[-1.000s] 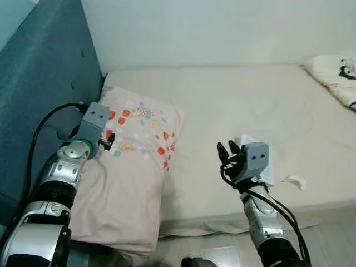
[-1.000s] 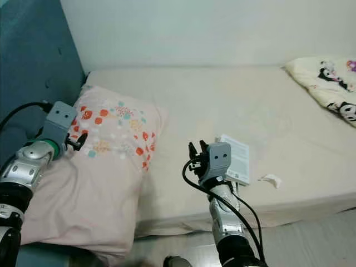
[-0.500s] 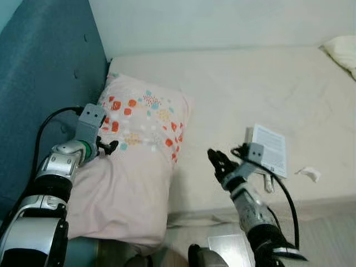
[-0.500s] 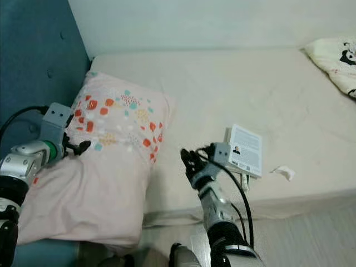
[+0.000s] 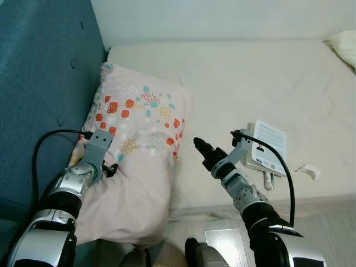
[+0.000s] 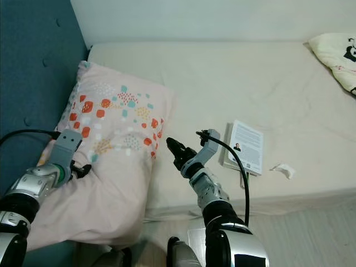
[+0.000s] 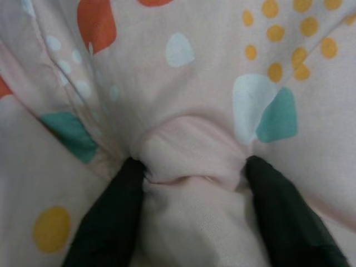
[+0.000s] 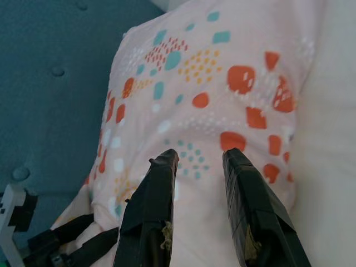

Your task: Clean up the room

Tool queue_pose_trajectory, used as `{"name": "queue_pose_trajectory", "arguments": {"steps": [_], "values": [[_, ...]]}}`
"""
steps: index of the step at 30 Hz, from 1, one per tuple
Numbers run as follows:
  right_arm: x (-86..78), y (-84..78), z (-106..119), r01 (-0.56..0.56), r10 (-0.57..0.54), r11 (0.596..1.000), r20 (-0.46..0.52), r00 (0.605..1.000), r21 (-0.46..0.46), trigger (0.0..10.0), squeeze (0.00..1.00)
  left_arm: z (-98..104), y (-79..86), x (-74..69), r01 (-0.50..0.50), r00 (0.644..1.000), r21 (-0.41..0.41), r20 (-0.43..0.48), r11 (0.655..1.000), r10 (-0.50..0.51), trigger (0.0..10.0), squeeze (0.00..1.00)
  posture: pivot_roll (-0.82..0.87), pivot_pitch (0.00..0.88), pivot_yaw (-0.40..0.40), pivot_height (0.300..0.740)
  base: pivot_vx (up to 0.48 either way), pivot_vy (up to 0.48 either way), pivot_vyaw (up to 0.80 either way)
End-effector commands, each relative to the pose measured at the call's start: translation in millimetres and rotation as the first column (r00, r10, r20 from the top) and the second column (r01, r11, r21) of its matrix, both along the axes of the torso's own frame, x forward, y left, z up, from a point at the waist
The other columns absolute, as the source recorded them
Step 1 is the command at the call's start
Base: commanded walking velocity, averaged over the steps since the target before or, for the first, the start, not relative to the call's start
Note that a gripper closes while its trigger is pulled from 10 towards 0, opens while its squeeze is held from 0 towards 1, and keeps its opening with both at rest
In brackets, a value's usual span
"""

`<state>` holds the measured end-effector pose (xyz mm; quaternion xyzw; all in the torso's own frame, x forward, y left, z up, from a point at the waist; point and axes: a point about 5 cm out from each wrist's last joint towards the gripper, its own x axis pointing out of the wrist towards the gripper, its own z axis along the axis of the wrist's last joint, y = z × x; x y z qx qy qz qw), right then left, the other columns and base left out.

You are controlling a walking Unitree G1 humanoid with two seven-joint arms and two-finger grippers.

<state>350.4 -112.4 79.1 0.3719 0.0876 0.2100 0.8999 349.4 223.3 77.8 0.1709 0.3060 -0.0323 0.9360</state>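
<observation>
A pink pillow (image 5: 142, 128) with coloured dots lies at the left end of the bed (image 5: 233, 83), against the blue headboard (image 5: 44, 83). My left gripper (image 5: 111, 168) is at the pillow's near left side. In the left wrist view its fingers (image 7: 111, 217) pinch a fold of the pillow (image 7: 189, 150). My right gripper (image 5: 200, 147) hovers over the bed just right of the pillow, pointing at it, open with nothing between its fingers (image 8: 153, 183). A white book (image 5: 268, 147) lies behind the right wrist.
A crumpled white tissue (image 5: 308, 171) lies near the bed's front edge, right of the book. A second patterned pillow (image 6: 339, 53) sits at the far right. Pale floor (image 6: 311, 239) runs below the bed's front edge.
The camera has shifted and tilted down. My right gripper has moved left, away from the book and toward the pillow. My left gripper now sits lower on the pillow's side.
</observation>
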Motion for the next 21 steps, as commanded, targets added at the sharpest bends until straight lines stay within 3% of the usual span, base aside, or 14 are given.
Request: {"name": "queue_pose_trajectory", "arguments": {"steps": [1, 8, 17, 21], "values": [[-7.0, -0.2, -11, -0.003, 0.003, 1.0, -0.029, 1.0, 0.004, 10.0, 0.0, -18, 1.0, -11.5, -0.014, 0.997, 0.005, -0.07, 1.0, 0.014, 0.0, 0.0, 0.16, 0.23, 0.032, 0.74, 0.0, 0.0, 0.0], [-11.6, -4.6, -16, -0.002, 0.002, 1.0, -0.027, 1.0, -0.001, 10.0, 0.0, -6, -14.2, -1.6, -0.002, 1.0, -0.049, -0.006, 0.999, 0.002, 0.0, 0.0, 0.15, 0.223, 0.033, 0.74, 0.0, 0.0, 0.0], [-12.9, -12.5, -17, 0.029, -0.029, 1.0, -0.011, 1.0, -0.011, 10.0, 0.0, -1, -22.4, 1.7, 0.031, 0.999, -0.035, 0.032, 0.999, -0.03, 0.0, 0.0, 0.14, 0.214, 0.036, 0.74, 0.0, 0.0, 0.0], [-14.3, -22.4, -17, 0.064, -0.064, 0.998, -0.006, 0.998, -0.007, 10.0, 0.0, 3, -27.0, 0.6, 0.093, 0.995, -0.042, 0.045, 0.995, -0.091, 0.0, 0.0, 0.13, 0.21, 0.039, 0.74, 0.0, 0.0, 0.0]]}}
